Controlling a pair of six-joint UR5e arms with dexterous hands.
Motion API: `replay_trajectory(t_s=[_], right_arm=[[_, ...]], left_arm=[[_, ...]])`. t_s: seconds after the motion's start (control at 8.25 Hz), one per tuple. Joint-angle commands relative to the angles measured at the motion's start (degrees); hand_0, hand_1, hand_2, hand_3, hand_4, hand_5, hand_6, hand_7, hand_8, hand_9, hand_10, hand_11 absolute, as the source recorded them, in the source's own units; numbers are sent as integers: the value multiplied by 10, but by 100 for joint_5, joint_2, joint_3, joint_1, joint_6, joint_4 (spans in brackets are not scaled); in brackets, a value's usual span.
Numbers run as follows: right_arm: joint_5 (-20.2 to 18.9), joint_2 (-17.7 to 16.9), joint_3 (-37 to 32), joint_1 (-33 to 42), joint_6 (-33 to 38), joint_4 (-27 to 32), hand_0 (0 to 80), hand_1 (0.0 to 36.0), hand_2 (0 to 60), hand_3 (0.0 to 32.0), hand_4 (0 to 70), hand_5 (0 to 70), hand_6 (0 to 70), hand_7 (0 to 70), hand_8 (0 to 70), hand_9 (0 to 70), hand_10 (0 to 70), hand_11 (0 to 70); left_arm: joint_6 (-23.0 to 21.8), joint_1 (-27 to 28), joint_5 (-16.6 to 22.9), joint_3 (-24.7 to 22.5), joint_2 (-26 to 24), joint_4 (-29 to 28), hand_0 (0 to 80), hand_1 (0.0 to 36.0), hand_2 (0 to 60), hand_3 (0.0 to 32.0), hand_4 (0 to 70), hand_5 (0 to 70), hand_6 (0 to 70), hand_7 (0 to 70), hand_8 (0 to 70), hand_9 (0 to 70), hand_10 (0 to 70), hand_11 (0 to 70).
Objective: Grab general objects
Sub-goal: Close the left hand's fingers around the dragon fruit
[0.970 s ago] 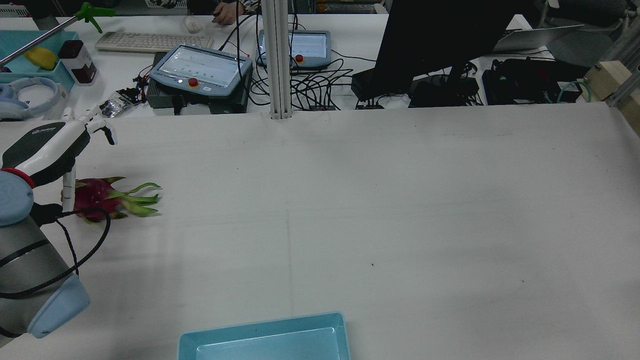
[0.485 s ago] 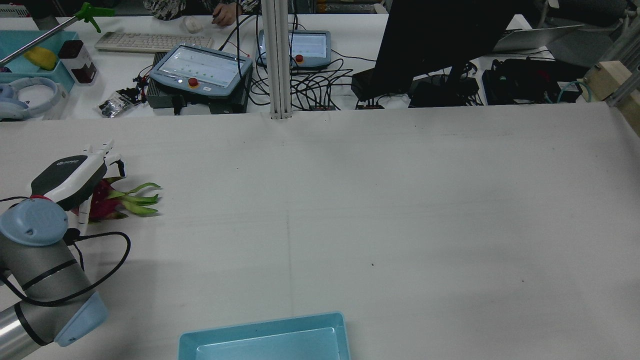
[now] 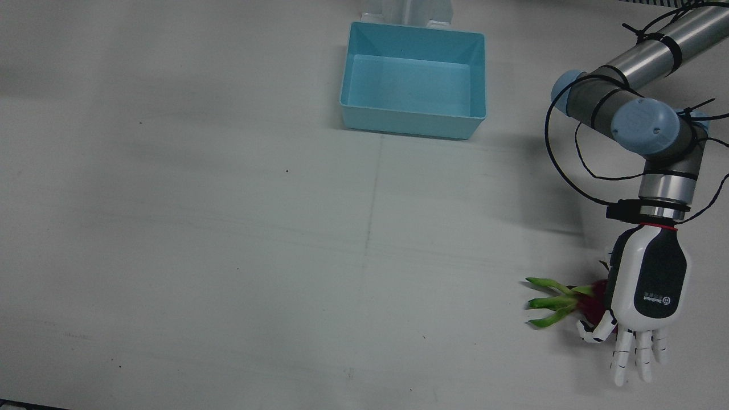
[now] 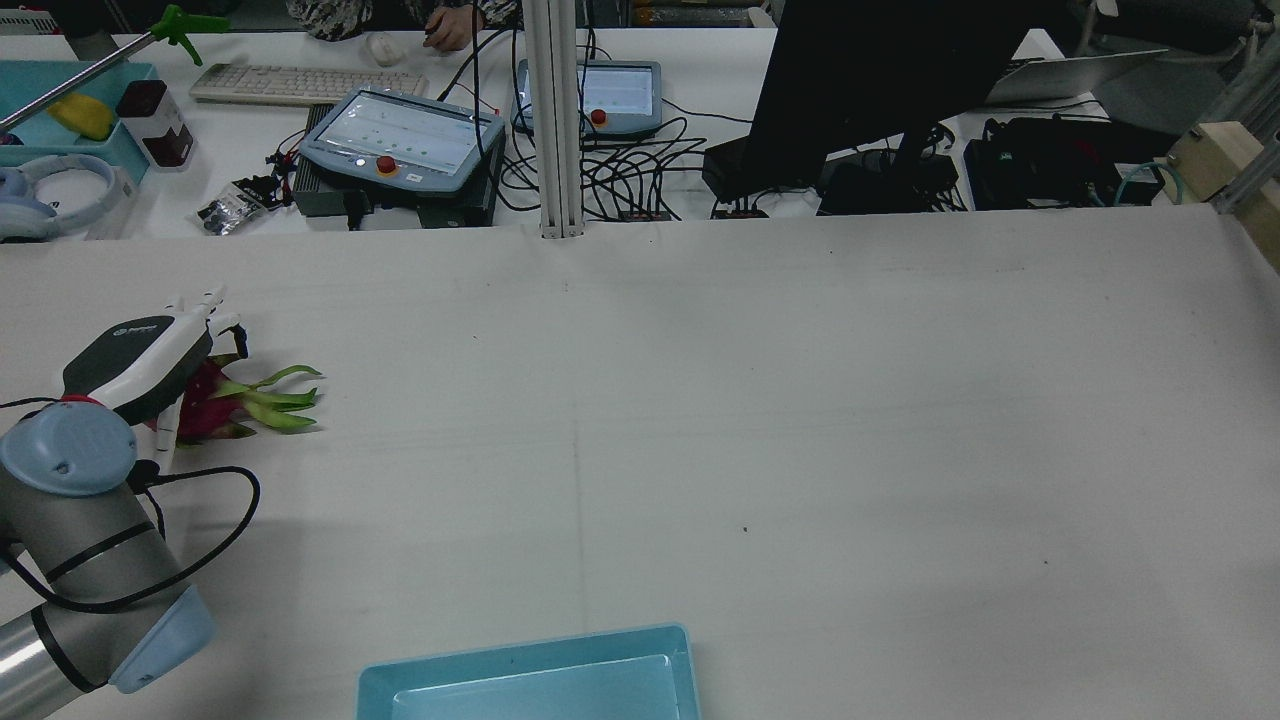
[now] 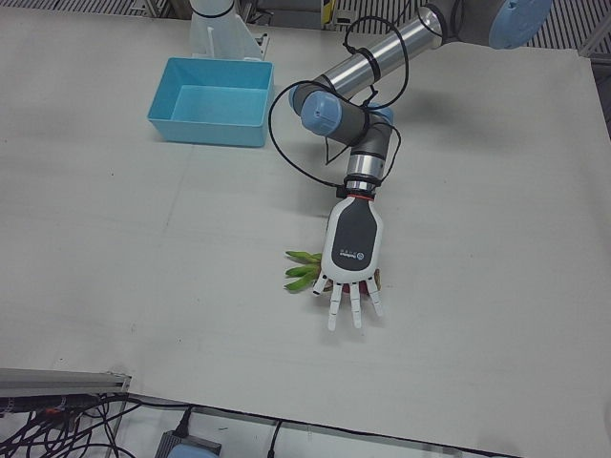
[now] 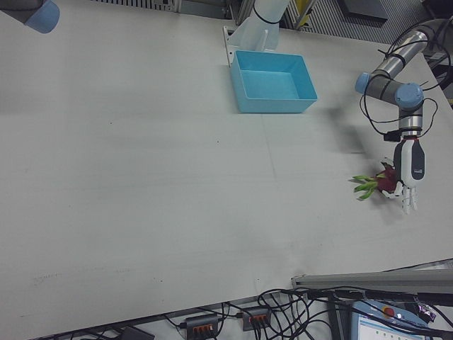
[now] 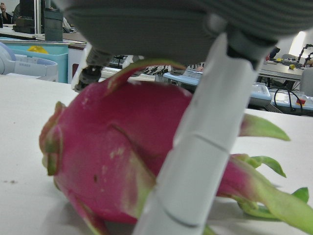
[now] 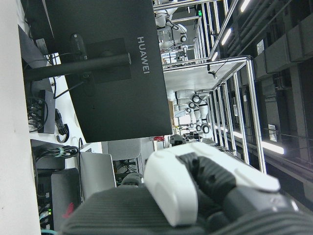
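Note:
A pink dragon fruit [image 3: 592, 300] with green leaf tips lies on the white table, near the edge on my left arm's side. It also shows in the rear view [image 4: 208, 408], the left-front view [image 5: 304, 272] and the right-front view [image 6: 381, 181]. My left hand [image 3: 646, 290] lies palm down right over it with its fingers stretched out flat and apart, and holds nothing. In the left hand view the fruit [image 7: 117, 147] fills the frame under the palm, with one white finger [image 7: 195, 161] in front of it. My right hand [image 8: 195, 196] shows only in its own view, raised and away from the table.
An open blue bin [image 3: 410, 122] stands by the arms' pedestals at the table's middle; it also shows in the rear view [image 4: 520, 655]. Beyond the table's far edge are teach pendants [image 4: 400, 145], cables and a black monitor [image 4: 880, 70].
My left hand came down until it covered the fruit. In the last half second it has barely moved. The fruit has not moved.

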Motion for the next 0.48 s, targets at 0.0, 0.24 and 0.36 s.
replay_trajectory(t_s=[0.0, 0.24, 0.36], right_arm=[[0, -2, 2, 0, 0, 0, 0, 0, 0, 0, 0, 0, 0, 0, 0, 0, 0, 0], [0, -2, -6, 0, 0, 0, 0, 0, 0, 0, 0, 0, 0, 0, 0, 0, 0, 0], [0, -2, 2, 0, 0, 0, 0, 0, 0, 0, 0, 0, 0, 0, 0, 0, 0, 0]], left_arm=[[6, 1, 8, 208, 4, -135, 800, 344, 0, 320, 0, 625, 0, 50, 71, 0, 0, 0], [5, 1, 8, 252, 12, -144, 800, 341, 0, 320, 0, 632, 0, 58, 78, 0, 0, 0], [6, 9, 8, 261, 12, -144, 800, 343, 0, 320, 0, 633, 0, 60, 78, 0, 0, 0]])
